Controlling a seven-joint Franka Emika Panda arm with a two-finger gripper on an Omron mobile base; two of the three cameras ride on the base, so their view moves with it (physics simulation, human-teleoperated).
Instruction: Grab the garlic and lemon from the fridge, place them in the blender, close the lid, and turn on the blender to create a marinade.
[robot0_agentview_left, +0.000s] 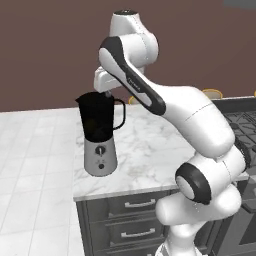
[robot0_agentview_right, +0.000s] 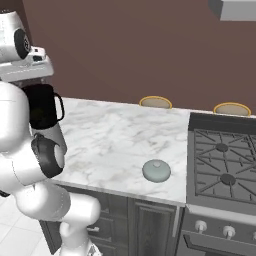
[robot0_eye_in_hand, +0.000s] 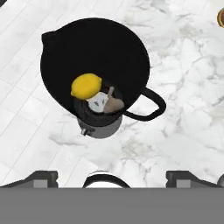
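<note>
A: Hand view is looking straight down into the open blender (robot0_eye_in_hand: 94, 70), a near-black jar with a side handle, sitting on the white marble bench (robot0_eye_in_hand: 183, 109). What is lying inside?

B: The lemon (robot0_eye_in_hand: 86, 85), a smooth yellow ball, is resting at the bottom of the jar beside the pale blades. The garlic (robot0_eye_in_hand: 113, 104), a lumpy tan bulb, is lying just beside it, on the handle side. Nothing is covering the jar's mouth.

A: And the pincer (robot0_eye_in_hand: 112, 177)?

B: Its two dark fingertips (robot0_eye_in_hand: 41, 178) are showing far apart at the bottom of the hand view, so the jaws are standing wide and gripping nothing. In the left base view the white arm (robot0_agentview_left: 190, 125) is reaching over the blender (robot0_agentview_left: 100, 132), with the hand hanging directly above the jar's rim.

A: Where is the blender sitting on the bench?

B: Near the bench's left end, on its silver-grey base with a small dial facing forward.

A: Where is the lid?

B: In the right base view the lid (robot0_agentview_right: 156, 170), a pale grey-green dome with a small knob, is lying on the bench (robot0_agentview_right: 115, 135) near the front edge, close to the stove (robot0_agentview_right: 222, 165) and well apart from the blender (robot0_agentview_right: 44, 107).
</note>
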